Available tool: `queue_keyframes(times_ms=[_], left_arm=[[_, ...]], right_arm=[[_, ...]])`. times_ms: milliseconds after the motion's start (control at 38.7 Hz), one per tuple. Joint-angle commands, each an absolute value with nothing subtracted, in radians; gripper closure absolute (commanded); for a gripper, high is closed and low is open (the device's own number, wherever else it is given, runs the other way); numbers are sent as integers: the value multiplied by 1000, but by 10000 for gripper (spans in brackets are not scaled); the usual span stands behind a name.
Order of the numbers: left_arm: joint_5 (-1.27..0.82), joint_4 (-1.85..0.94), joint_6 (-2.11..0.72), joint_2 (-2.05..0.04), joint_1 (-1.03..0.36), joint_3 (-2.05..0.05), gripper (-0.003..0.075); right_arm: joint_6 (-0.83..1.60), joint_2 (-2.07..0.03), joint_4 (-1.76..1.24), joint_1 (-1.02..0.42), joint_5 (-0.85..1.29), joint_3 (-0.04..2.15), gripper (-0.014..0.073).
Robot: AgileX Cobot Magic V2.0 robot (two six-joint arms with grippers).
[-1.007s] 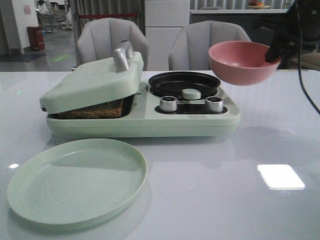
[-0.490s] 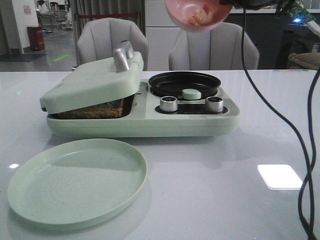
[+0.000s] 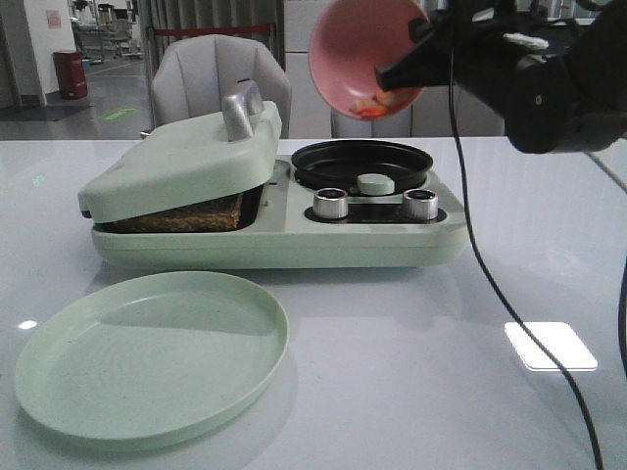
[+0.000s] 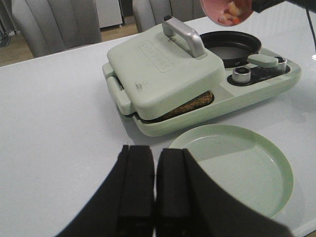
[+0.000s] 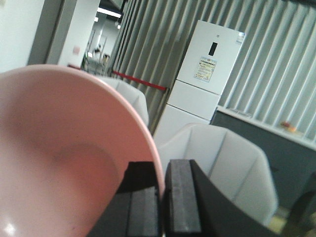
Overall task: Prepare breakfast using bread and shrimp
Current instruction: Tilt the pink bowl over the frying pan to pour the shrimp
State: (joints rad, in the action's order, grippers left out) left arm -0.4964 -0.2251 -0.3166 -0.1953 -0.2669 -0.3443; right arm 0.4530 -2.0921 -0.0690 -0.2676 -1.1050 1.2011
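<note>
A pink bowl [image 3: 364, 51] hangs tipped on its side above the black round pan [image 3: 361, 163] of the pale green breakfast maker [image 3: 284, 230]. My right gripper [image 3: 400, 71] is shut on the bowl's rim [image 5: 159, 170]. Orange-pink shrimp [image 3: 376, 104] lie against the bowl's lowest edge, also seen as shrimp [image 4: 230, 11] in the left wrist view. Toasted bread [image 3: 182, 216] shows under the nearly closed lid [image 3: 176, 162]; bread [image 4: 190, 104] shows again from the left wrist. My left gripper [image 4: 154, 154] is shut on nothing, high over the table beside the plate.
An empty pale green plate [image 3: 59, 392] lies in front of the breakfast maker. Two silver knobs [image 3: 330, 203] and a green pan handle [image 3: 374, 183] sit on its right half. Grey chairs [image 3: 220, 73] stand behind the table. A black cable [image 3: 470, 255] hangs from my right arm.
The pink bowl has tipped further over the black pan. The shrimp have slid to its lower rim. The right arm now fills the upper right of the front view.
</note>
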Motion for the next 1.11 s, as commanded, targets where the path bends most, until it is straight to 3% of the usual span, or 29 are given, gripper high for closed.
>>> queue_keyframes(times_ms=[0, 516, 800, 929, 1084], left_arm=[[-416, -236, -304, -205, -274, -369, 608], [-416, -236, -304, -205, -274, -369, 608], [-416, -236, -304, -205, -274, -369, 608], [-416, -236, -304, -205, -274, -369, 608], [-416, -236, -304, -205, -274, -369, 608]], right_arm=[[636, -2050, -37, -264, -1269, 1234, 452], [1037, -2094, 71, -264, -1273, 1327, 452], [1051, -2094, 74, -264, -1275, 1380, 452], [922, -2094, 51, -264, -1235, 1380, 452], [547, -2094, -87, -264, -1207, 1380, 452]])
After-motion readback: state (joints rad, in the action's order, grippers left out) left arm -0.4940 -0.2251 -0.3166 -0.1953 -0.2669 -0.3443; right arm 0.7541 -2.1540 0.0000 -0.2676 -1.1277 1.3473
